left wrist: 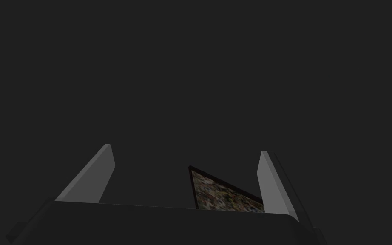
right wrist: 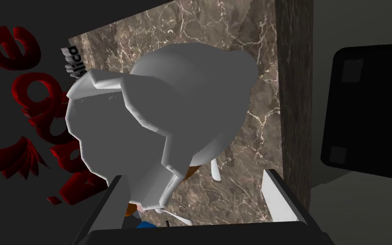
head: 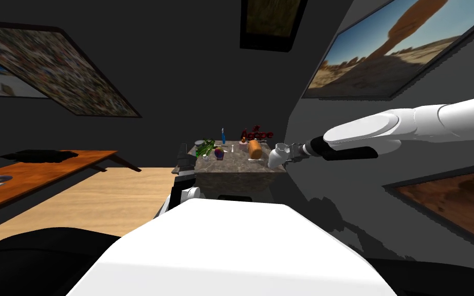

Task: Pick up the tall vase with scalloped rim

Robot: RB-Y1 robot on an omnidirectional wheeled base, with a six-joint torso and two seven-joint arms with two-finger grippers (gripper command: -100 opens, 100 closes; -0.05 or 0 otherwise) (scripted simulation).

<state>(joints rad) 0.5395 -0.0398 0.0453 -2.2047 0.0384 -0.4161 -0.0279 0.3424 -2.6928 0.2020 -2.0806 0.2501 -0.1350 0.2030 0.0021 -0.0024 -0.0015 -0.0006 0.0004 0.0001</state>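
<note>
The tall vase (head: 276, 154), plain white with a scalloped rim, stands at the right edge of a brown marble table (head: 233, 167). My right arm reaches in from the right, and my right gripper (head: 288, 153) is right at the vase. In the right wrist view the vase (right wrist: 165, 119) looms large. Its scalloped rim lies between the open fingers of my right gripper (right wrist: 193, 176), close against one finger (right wrist: 114, 200) and apart from the other. My left gripper (left wrist: 186, 178) is open with nothing in it; in the head view it hangs by the table's left edge (head: 184, 164).
On the marble table stand an orange cylinder (head: 254, 148), red lettering (head: 256, 134), a blue bottle (head: 223, 135), a green item (head: 205, 146) and a small multicoloured vase (head: 219, 152). A grey wall (head: 333, 195) runs close on the right. A wooden table (head: 40, 169) stands at the left.
</note>
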